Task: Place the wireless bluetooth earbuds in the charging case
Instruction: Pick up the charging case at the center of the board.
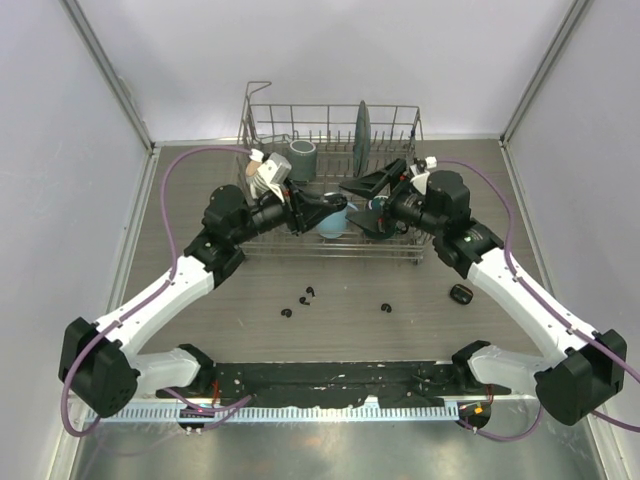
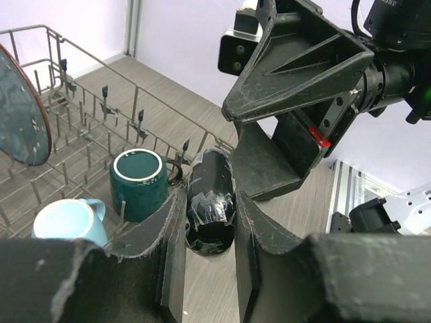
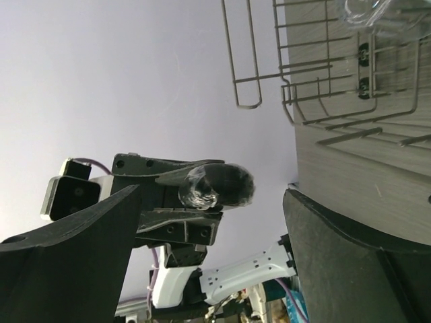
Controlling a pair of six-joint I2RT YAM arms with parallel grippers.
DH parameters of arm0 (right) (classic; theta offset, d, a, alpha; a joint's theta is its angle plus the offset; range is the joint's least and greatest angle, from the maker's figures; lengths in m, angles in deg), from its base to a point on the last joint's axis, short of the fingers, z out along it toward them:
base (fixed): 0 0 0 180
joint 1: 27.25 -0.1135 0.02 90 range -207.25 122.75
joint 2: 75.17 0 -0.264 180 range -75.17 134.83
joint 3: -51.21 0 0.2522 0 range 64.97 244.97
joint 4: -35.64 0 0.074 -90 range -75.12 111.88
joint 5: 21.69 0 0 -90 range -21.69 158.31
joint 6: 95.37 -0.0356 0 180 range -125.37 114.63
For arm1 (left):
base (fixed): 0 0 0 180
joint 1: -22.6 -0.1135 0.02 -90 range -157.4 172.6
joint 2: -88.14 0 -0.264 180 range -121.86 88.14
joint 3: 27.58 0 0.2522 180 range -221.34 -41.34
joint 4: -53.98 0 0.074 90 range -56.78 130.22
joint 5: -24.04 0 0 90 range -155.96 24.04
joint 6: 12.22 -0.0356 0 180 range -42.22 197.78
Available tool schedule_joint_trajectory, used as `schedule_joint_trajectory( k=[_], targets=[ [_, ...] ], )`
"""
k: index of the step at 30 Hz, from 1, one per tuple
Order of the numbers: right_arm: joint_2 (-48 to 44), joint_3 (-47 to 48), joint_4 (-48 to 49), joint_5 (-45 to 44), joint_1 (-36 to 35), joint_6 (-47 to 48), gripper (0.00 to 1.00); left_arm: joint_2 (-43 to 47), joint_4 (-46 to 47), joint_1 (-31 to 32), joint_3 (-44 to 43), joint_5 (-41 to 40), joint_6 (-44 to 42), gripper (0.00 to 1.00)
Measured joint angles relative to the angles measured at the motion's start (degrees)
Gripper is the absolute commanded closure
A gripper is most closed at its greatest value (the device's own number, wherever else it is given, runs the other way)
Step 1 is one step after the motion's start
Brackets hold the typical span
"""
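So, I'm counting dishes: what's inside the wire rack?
A dark plate, grey cup, teal mug and light-blue mug. The arms cover the rack's middle from above; the left tool grips a black cylinder.

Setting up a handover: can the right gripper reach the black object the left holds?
Likely yes: the right gripper is open, facing the black object clamped in the left gripper above the dish rack, nothing between them.

The left gripper (image 2: 209, 205) pinches a cylinder, glossy black, beside a teal mug (image 2: 138, 183).
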Motion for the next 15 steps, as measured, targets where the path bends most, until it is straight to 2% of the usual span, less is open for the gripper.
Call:
schedule_joint_trajectory(
  k=[9,15],
  targets=[
    [0.7,-0.5,2.0,0.3,-2.8,-3.9,0.18,-1.0,1.2,0.0,0.0,1.3,0.1,1.0],
    [0.7,-1.9,2.3,-0.3,-2.8,-5.1,0.2,-1.1,1.7,0.0,0.0,1.6,0.3,1.0]
  ],
)
